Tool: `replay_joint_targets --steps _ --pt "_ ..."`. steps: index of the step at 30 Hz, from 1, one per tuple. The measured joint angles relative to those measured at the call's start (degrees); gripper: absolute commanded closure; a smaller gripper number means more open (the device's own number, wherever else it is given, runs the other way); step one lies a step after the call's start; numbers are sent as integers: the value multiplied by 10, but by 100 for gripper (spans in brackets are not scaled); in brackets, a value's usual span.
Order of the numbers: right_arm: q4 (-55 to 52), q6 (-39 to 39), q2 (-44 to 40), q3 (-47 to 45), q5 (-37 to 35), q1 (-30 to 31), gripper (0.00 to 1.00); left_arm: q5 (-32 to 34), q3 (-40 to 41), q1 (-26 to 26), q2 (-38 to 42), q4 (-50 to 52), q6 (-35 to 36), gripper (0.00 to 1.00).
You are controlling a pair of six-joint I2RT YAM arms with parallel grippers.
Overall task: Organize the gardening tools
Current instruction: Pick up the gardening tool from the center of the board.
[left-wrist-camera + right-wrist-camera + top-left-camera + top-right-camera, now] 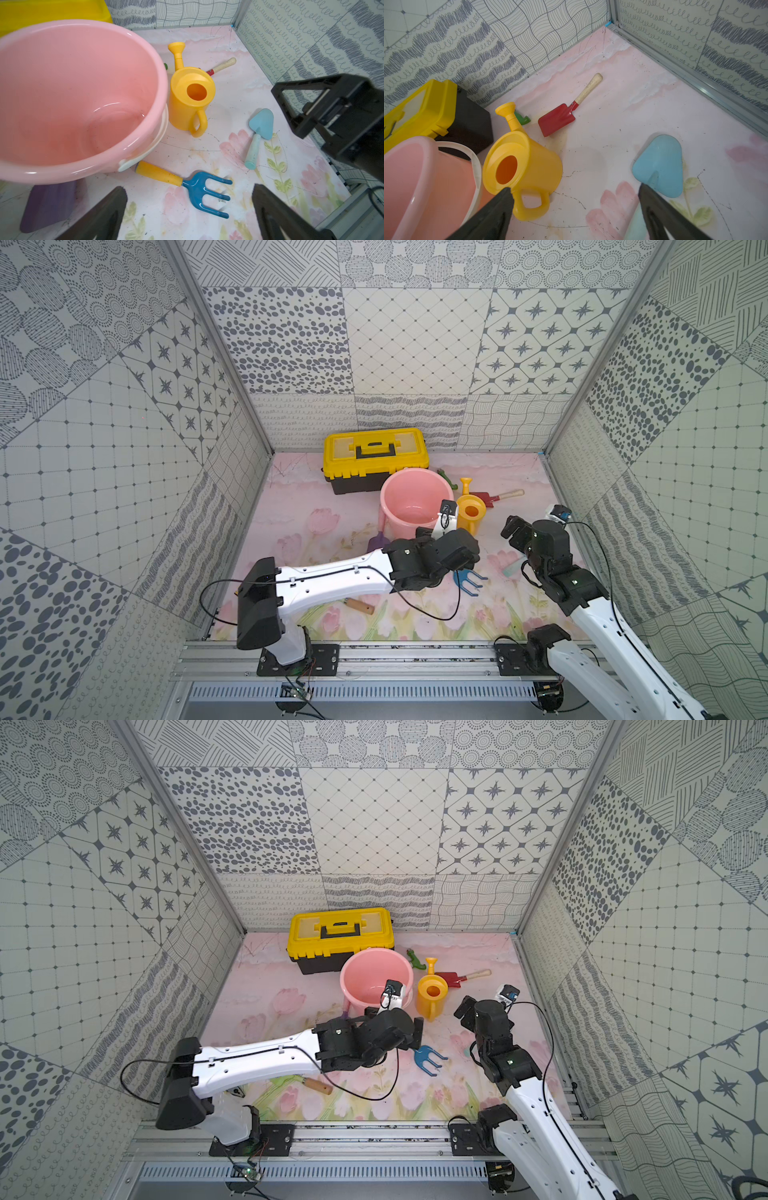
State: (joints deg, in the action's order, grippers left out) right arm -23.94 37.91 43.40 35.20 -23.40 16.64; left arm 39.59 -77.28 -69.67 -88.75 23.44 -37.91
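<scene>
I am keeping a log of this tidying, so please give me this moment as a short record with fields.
bucket: pink bucket, upright, empty
toolbox: yellow toolbox, lid closed, behind the bucket
tools outside bucket: yellow watering can, blue fork, pale-blue trowel, red spade, purple scoop
left gripper: open, empty, high above the mat
right gripper: open, empty, close to the pale-blue trowel
progress: no tool in the bucket yet

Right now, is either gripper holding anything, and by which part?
Nothing is held. The left gripper is open, and the blue fork lies free on the mat near it. The right gripper is open too, with nothing between its jaws.
</scene>
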Motion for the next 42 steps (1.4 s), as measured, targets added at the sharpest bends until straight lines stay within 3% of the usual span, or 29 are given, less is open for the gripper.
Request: replay_joint_targets --steps 2,7,12,15,18,22,27,34,42 --pt "10 -2 22 0 0 0 4 11 59 0 59 -10 13 1" --pt "33 -10 102 16 -1 -6 16 33 190 0 193 -33 37 1" --pt "53 -11 216 86 13 -45 22 59 269 0 284 -40 65 1" --pt "64 -10 291 145 24 -77 32 77 312 0 336 -52 82 1" --pt "71 -16 365 212 38 -108 59 93 356 0 388 -66 99 0" --pt "84 -19 458 292 69 -146 66 119 391 0 442 -78 110 0" --pt "74 -31 567 385 77 -164 64 147 414 0 460 -93 117 1" --pt "33 -45 711 539 93 -165 62 180 401 0 421 -95 121 1" --pt "-15 -39 794 598 110 -177 64 204 399 0 404 -96 126 1"
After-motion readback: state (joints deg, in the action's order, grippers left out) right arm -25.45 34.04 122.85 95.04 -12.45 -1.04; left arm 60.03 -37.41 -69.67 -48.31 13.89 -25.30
